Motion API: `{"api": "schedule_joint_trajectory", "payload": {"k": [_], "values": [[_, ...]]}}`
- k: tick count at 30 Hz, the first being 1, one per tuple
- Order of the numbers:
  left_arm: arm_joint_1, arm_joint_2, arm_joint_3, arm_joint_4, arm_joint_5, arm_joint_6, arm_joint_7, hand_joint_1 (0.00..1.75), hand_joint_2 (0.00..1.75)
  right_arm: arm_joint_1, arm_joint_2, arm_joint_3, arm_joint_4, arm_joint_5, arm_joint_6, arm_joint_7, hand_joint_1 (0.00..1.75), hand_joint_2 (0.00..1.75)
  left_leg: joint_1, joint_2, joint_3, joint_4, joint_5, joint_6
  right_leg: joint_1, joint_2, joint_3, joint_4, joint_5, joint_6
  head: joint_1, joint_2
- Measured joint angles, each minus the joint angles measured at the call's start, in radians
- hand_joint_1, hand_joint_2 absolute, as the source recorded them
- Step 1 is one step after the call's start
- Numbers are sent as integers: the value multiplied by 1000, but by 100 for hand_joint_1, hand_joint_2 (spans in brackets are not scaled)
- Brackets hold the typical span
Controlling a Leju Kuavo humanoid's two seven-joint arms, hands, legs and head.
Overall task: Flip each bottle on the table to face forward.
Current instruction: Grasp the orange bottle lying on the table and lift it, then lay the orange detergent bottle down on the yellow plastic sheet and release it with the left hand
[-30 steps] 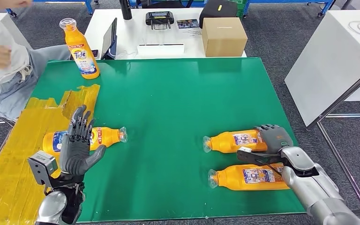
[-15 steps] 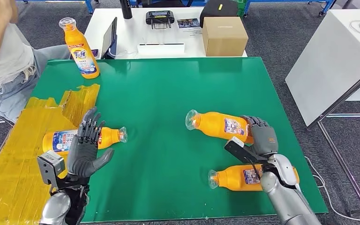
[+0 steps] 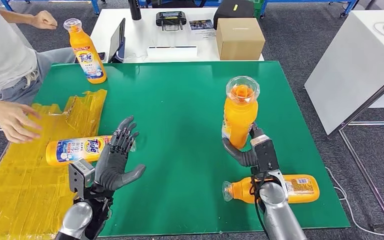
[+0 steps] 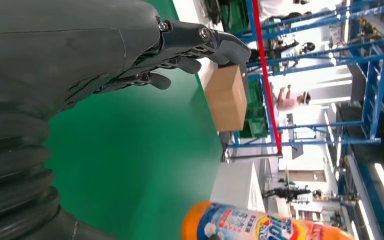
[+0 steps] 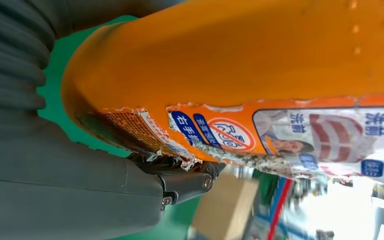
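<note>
Bottles, four of them, all orange with clear caps, sit around the green table. The right hand is wrapped around the lower body of one bottle and holds it upright, cap up, lifted over the right half of the mat; the head view shows its plain orange side. In the right wrist view the same bottle shows a worn, torn-edged label with a red prohibition sign and blue tags, and the dark fingers wrap around its lower body.

Just below that hand, a second bottle lies on its side near the front edge, cap pointing toward the left hand, with a small blue-and-white label patch near its base.

The left hand hovers with fingers spread and nothing in it. Below it a third bottle lies flat with its Tide label facing up, resting across the border of the green mat and the crumpled yellow sheet. A fourth bottle stands upright at the far left corner, well away from both hands, label showing.

Between the two hands the green surface is bare and wide. A person's hand rests over the yellow sheet, near the lying Tide bottle.
</note>
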Motion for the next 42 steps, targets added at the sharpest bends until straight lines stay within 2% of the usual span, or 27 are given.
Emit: {"api": "schedule_joint_trajectory", "payload": {"k": [2, 11, 19, 25, 42], "values": [[-8, 1, -11, 7, 1, 0, 0, 0, 175, 0, 13, 10, 1, -38, 45, 0, 175, 175, 0, 0, 0, 0, 0, 0, 0, 0, 0, 0, 0, 0, 0, 0], [-34, 3, -42, 29, 4, 0, 1, 0, 175, -8, 44, 50, 19, -70, 107, 16, 175, 175, 0, 0, 0, 0, 0, 0, 0, 0, 0, 0, 0, 0, 0, 0], [-66, 4, -80, 42, 17, 1, 1, 0, 175, -59, 78, 178, 130, -48, 173, 36, 175, 175, 0, 0, 0, 0, 0, 0, 0, 0, 0, 0, 0, 0, 0, 0], [-82, 4, -95, 49, 18, 10, -2, 0, 175, -89, 101, 280, 194, -25, 186, 37, 175, 175, 0, 0, 0, 0, 0, 0, 0, 0, -1, 0, 0, 0, 0, 0], [-95, 2, -122, 75, 16, 23, -10, 0, 175, -144, 126, 402, 265, 23, 172, 51, 175, 175, 0, 0, -1, 0, 0, 0, 0, 0, -1, 0, 0, 0, 0, 0]]}}
